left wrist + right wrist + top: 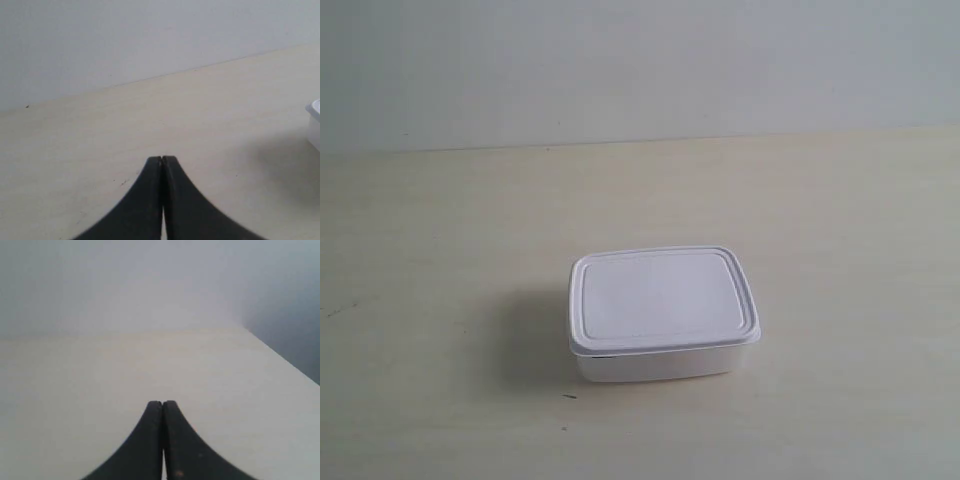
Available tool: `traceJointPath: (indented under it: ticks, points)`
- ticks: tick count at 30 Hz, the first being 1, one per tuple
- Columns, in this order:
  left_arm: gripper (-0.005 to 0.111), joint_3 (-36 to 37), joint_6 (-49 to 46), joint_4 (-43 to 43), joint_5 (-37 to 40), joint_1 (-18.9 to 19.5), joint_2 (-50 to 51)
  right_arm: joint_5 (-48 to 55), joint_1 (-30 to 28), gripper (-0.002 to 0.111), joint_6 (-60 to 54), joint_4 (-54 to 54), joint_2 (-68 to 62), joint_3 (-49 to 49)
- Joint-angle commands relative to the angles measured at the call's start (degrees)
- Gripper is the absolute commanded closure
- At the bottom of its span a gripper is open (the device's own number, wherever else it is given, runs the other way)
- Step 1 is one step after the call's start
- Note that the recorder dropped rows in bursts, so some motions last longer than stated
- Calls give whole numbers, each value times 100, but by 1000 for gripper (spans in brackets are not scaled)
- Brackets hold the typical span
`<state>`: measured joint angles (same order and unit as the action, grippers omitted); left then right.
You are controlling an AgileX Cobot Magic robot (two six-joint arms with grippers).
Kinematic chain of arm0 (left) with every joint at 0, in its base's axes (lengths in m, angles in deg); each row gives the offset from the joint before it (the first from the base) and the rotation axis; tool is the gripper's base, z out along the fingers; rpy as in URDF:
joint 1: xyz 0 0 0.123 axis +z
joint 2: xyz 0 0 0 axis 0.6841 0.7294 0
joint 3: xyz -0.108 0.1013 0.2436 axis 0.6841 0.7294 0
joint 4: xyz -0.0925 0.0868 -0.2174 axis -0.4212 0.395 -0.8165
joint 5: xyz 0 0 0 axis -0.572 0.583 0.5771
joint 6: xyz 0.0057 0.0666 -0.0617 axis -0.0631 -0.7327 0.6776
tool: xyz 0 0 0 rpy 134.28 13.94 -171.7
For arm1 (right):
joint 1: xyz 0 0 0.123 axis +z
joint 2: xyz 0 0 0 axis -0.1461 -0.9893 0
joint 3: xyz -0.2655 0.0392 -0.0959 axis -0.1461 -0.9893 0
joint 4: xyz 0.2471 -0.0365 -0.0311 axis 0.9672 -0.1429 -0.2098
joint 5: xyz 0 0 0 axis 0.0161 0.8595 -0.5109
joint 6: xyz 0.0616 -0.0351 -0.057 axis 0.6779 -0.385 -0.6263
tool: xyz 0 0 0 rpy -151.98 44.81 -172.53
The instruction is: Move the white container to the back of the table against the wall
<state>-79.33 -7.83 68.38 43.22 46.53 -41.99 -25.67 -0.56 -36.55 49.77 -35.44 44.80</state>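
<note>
Exterior view: raised, looking down and across the table (440,220) to the wall (640,60); the white container (662,300) sits near, low in frame.
Left wrist view: low over the table, behind the left gripper (162,159), tips together; faces the wall at a slant.
Right wrist view: low behind the right gripper (162,403), tips together; faces the wall, and one table edge shows.
Shared: all three see the table meeting the wall; the exterior and left wrist views both catch the container.

Smooth white plastic, slight sheen, on the white container (663,312); matt pale wood-look table (440,250); smooth matt wall (620,60); matt black left end effector (162,159) and right end effector (162,403).
</note>
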Motion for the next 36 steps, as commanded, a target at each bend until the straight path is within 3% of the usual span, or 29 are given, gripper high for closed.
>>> traceJointPath:
  ticks: [1,4,9,12,14,15,16,21,24,29,36]
  points:
    - [107,-2,40,-191,-13,8,-45,-1170,-38,108,144,1793,29,-26]
    - [107,-2,40,-372,-76,8,-45,-1702,-38,108,156,2362,29,-26]
    - [107,-2,40,-631,-284,8,-45,-1910,-38,108,156,2427,29,-26]
    - [107,-2,153,-1349,-672,8,-45,-1672,-38,108,156,2427,29,-26]
    - [107,-2,738,-2063,-1043,8,-45,-1353,-38,108,144,2427,29,-26]
    - [107,-2,1789,-2407,-933,8,-45,-1093,-38,108,-209,2427,-43,-4]
    - [107,-2,2176,-2464,-754,8,28,-568,-38,108,-850,2427,-406,410]
    - [107,-1917,2100,-1712,804,8,2236,1730,-38,108,-1224,1866,-3812,3229]
    - [107,-3542,2100,-712,2612,8,3832,3340,-38,108,-1157,1921,-5232,4733]
    - [107,-4344,1857,-400,3315,8,4754,4030,-38,108,-386,1978,-5669,5274]
    - [107,-4623,1303,-1210,3556,-143,5034,4309,-24,108,-45,2151,-5727,5323]
